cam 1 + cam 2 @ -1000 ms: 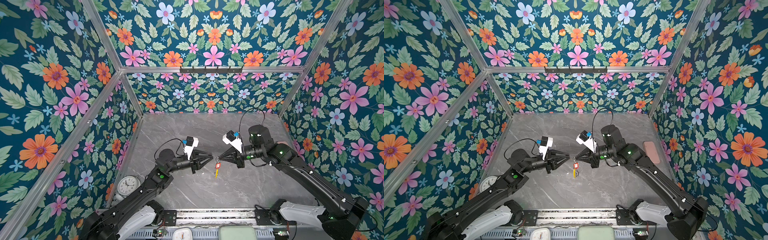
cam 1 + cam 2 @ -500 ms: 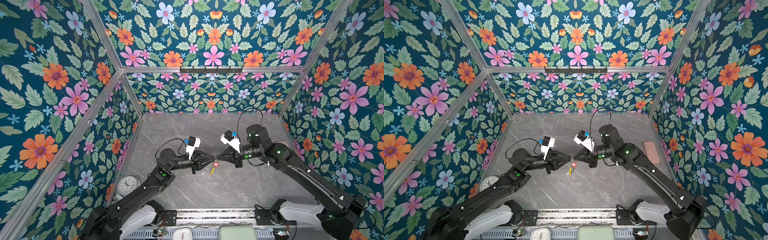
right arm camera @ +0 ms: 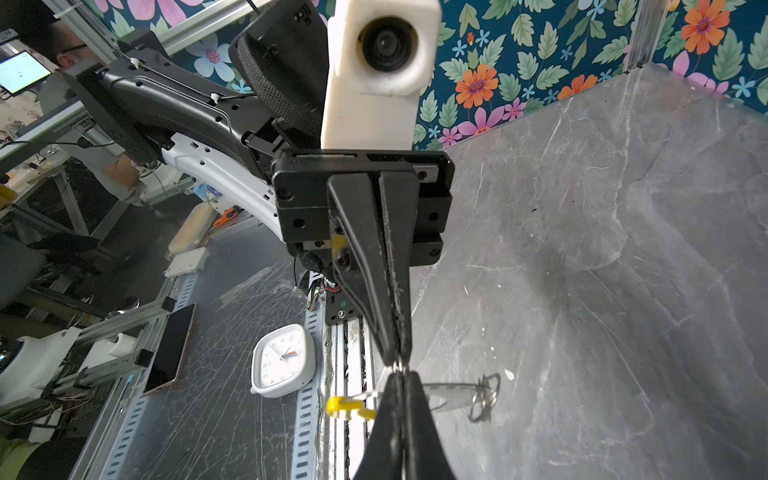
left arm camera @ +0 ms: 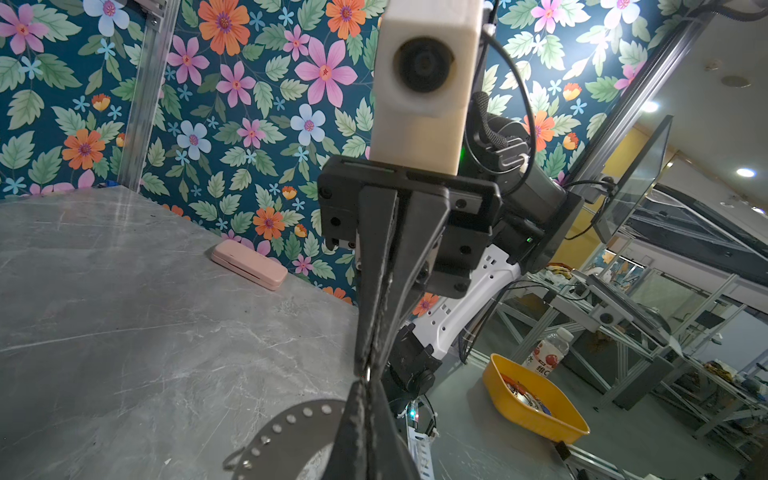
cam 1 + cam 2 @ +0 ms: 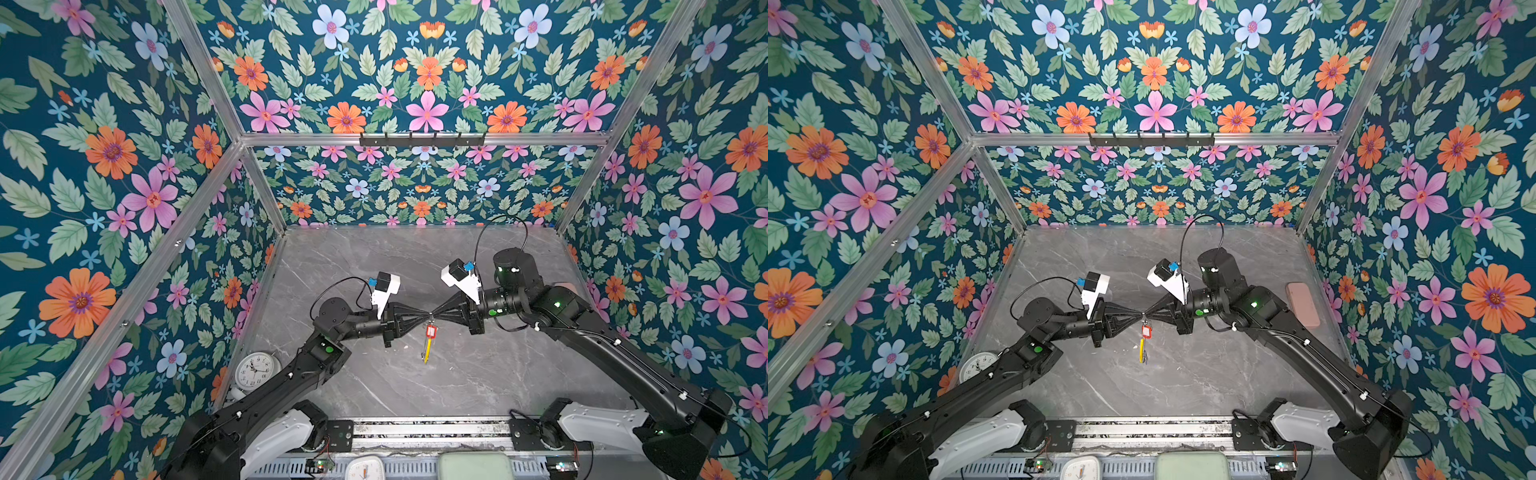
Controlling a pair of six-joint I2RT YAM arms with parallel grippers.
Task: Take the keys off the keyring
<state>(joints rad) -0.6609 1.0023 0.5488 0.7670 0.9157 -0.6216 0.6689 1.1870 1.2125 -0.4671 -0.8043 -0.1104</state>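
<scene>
In both top views my left gripper (image 5: 424, 313) (image 5: 1137, 312) and right gripper (image 5: 436, 312) (image 5: 1149, 312) meet tip to tip above the table's middle. Both are shut on a small metal loop at the top of the hanging keyring. Just below the tips dangles the red-tagged key (image 5: 431, 331) (image 5: 1146, 331), and under it the keyring's yellow section (image 5: 427, 350) (image 5: 1141, 348). The left wrist view shows the dark studded hoop (image 4: 291, 417) beside my shut left gripper (image 4: 365, 384). In the right wrist view the hoop (image 3: 451, 392) and its yellow part (image 3: 345, 407) lie behind my shut right gripper (image 3: 398, 376). A blue-tagged key is not discernible.
A round white clock (image 5: 254, 370) stands at the front left of the grey table (image 5: 374, 266). A pink case (image 5: 1304, 303) lies by the right wall. A square white clock (image 3: 282, 360) and a phone (image 3: 170, 349) sit on the front rail area.
My left gripper has reached right to the right gripper's tips and shut there. The right gripper with the hanging keyring shifted slightly left and stayed shut.
</scene>
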